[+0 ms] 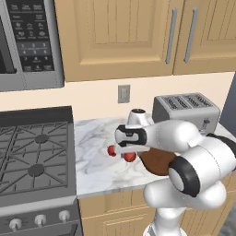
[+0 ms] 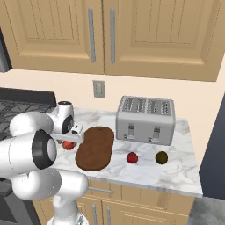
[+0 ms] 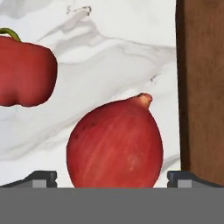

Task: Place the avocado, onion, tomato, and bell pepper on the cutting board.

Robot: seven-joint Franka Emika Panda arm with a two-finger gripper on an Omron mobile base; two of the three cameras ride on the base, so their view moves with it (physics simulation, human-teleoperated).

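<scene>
- Simulated kitchen: marble table (image 2: 176, 169) between stove and dark wall, toaster (image 2: 146, 114) at the back under wooden cabinets.
- Cutting board (image 2: 96, 147) bare, lying flat mid-table, within reach of all the produce.
- Gripper (image 3: 113, 178) low over the onion (image 3: 114, 142), fingers spread wide to either side, gripping nothing yet; probably lined up to close on it.
- Bell pepper (image 3: 24, 72) just beside the onion, apart from it.
- Tomato (image 2: 132, 157) and avocado (image 2: 161, 157) on the board's far side, awaiting their turn.

home kitchen, rendered: wooden wall cabinets (image 2: 110, 35), marble counter (image 2: 176, 169), gas stove (image 1: 34, 156), microwave (image 1: 27, 41), toaster (image 2: 146, 119), wall outlet (image 1: 123, 93). marble also lies beyond the finger tips (image 3: 43, 178).
</scene>
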